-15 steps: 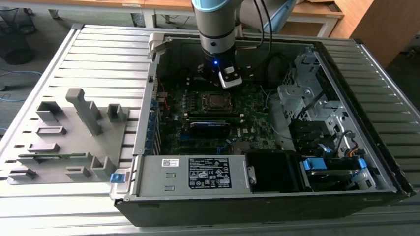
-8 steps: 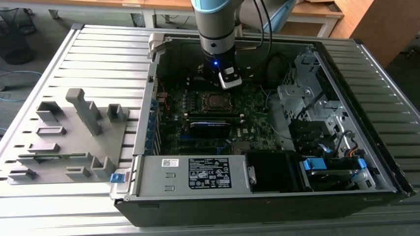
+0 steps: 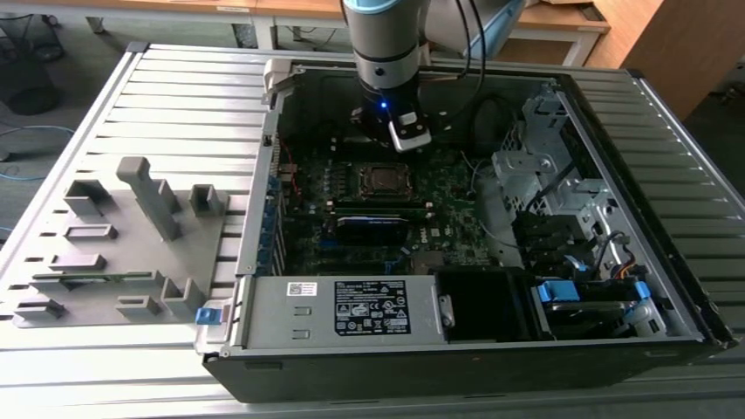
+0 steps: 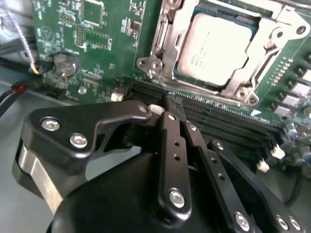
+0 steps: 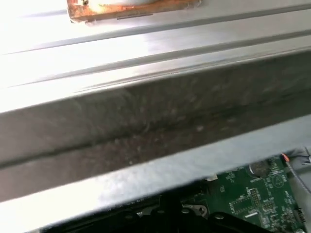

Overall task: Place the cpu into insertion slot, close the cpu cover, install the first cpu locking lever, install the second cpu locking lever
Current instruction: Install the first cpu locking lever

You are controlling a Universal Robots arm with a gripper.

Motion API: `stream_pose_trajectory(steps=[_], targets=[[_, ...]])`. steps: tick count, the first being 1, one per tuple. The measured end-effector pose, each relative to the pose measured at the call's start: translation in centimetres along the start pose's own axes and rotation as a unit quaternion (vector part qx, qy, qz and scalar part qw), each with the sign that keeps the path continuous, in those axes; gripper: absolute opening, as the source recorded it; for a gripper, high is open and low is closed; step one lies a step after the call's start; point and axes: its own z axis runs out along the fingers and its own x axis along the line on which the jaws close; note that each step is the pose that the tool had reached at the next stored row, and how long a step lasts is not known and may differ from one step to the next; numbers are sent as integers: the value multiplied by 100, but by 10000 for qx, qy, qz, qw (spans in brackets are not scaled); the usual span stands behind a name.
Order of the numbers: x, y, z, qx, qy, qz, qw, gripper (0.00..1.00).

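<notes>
seemingly seated, dull silver square cpu (image 4: 221, 43) under frame-shaped cpu cover (image 4: 272, 34).

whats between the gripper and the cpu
In the second wrist view, long black slots and the cpu cover's edge lie between the gripper and the cpu.

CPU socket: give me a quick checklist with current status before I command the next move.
1. CPU seated in the slot: ok, it lies flat inside in the second wrist view.
2. Cover down over the CPU: ok, the frame lies around the chip.
3. Locking levers latched: cannot tell.
4. Gripper carrying nothing: ok, nothing shows at its tips.
5. Gripper apart from the cover: ok, its tips are over the memory slots beside the socket.
6. Arm inside the case above the motherboard: ok in the exterior view.
</notes>
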Motion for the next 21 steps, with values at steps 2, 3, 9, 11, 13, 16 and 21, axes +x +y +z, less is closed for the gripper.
stream_pose_trajectory(steps=[2,3,9,11,13,16,21], targets=[[-6,9,-41,-2,0,0,10000,11],[-8,13,-57,-2,1,0,10000,11],[-11,17,-72,-3,1,0,10000,11],[-13,17,-73,50,-4,-9,10000,11],[-18,18,-72,165,-1,-26,9999,11],[-27,21,-69,262,20,-36,9996,11],[-31,21,-69,327,37,-42,9994,11]])
